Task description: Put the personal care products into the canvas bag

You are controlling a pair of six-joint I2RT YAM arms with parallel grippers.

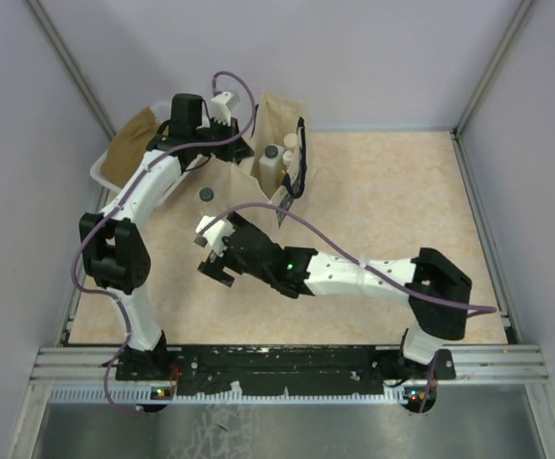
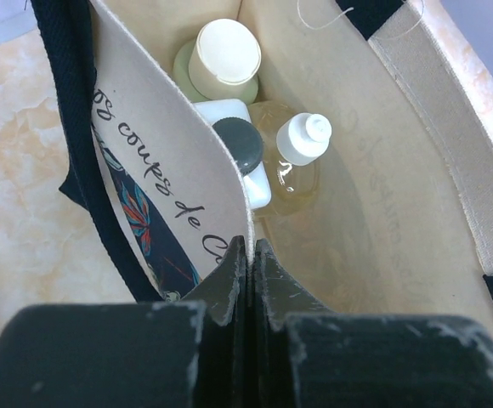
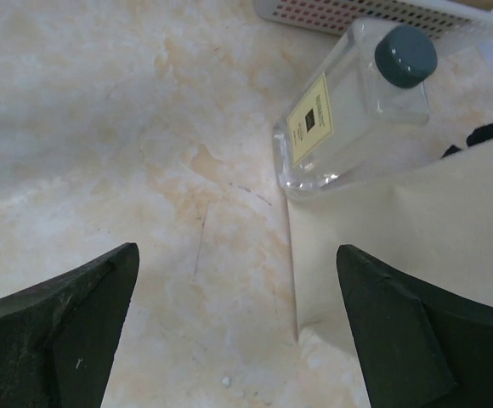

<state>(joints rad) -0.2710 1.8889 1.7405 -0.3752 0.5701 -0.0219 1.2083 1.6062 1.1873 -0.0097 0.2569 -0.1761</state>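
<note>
Left tool (image 2: 248,255) pinches the canvas bag (image 2: 399,212) rim. Inside, the olive-green bottle (image 2: 221,64), square bottle (image 2: 238,144) and amber bottle (image 2: 293,174) crowd the printed wall; the other side is free. My right tool (image 3: 236,248) is spread over bare counter (image 3: 102,127). Ahead, the clear bottle (image 3: 348,110), bag wall and white tub (image 3: 357,13) block me.

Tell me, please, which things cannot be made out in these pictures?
Left wrist view: the print on the canvas bag is cut off by the left claw, shut on its wall.
Same view: the olive-green bottle, square whitish bottle and amber bottle hide each other's lower bodies.
Right wrist view: the clear bottle has label text too small to read.
Top view: the left arm covers much of the white tub.
</note>
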